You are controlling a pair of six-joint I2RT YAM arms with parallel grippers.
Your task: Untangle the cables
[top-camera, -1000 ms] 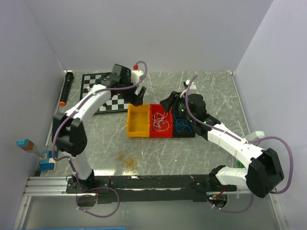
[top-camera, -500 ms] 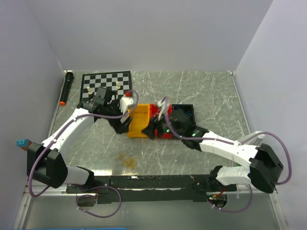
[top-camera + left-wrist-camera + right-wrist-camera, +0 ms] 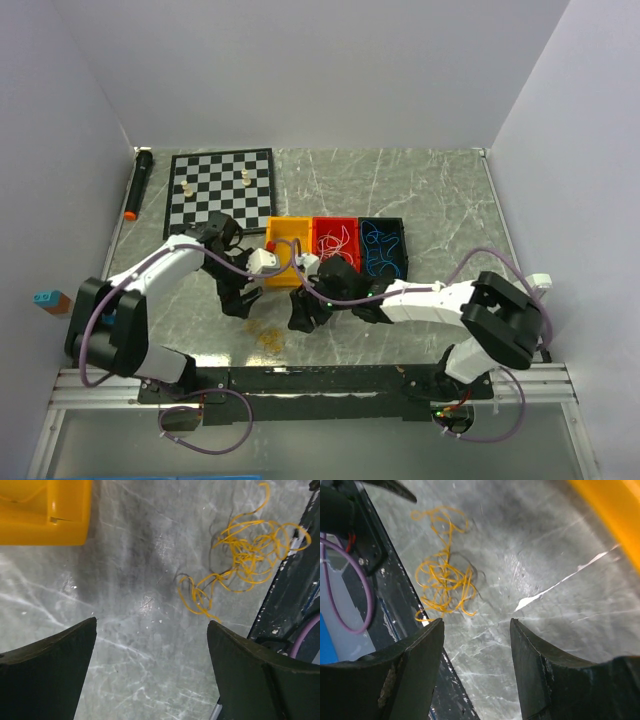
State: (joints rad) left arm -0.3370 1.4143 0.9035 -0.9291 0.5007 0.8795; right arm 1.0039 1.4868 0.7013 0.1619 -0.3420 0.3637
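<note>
Yellow cable [image 3: 245, 555]: hair-fine, loose tangle of loops, lay flat on counter [image 3: 420, 190] near front edge. Sat in front of yellow bin [image 3: 283, 245], apart from it. One strand trailed out of clump in small curls. White cable [image 3: 335, 243]: curly heap inside red bin [image 3: 335, 219]. Blue cable [image 3: 383, 245]: loops inside black bin [image 3: 383, 220]. No two cables touched.

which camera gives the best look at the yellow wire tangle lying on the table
The right wrist view: the whole yellow wire tangle lies in frame, loops distinct. The left wrist view shows it larger but reaching the top edge. The top view shows only a faint squiggle.
</note>
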